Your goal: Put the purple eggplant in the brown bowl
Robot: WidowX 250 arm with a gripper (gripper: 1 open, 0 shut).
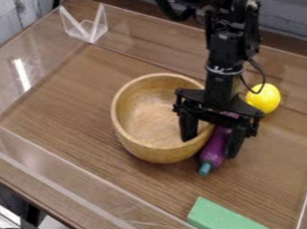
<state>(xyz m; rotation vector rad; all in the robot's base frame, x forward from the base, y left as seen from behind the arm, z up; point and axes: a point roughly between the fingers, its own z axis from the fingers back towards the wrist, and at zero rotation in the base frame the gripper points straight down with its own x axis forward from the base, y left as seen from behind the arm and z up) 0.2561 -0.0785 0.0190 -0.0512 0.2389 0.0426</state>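
The brown wooden bowl (154, 116) stands in the middle of the table and holds nothing that I can see. The purple eggplant (215, 150) lies on the table just right of the bowl, its blue-teal cap pointing toward the front. My gripper (215, 129) hangs straight down over the eggplant's far end, its black fingers (186, 122) spread, one by the bowl's right wall and one on the eggplant's right. The jaws are open around the eggplant, not closed on it.
A yellow lemon (263, 99) sits right of the arm, behind the gripper. A flat green block (226, 222) lies at the front right. Clear acrylic walls (19, 72) ring the table, with a clear stand (85, 24) at the back left.
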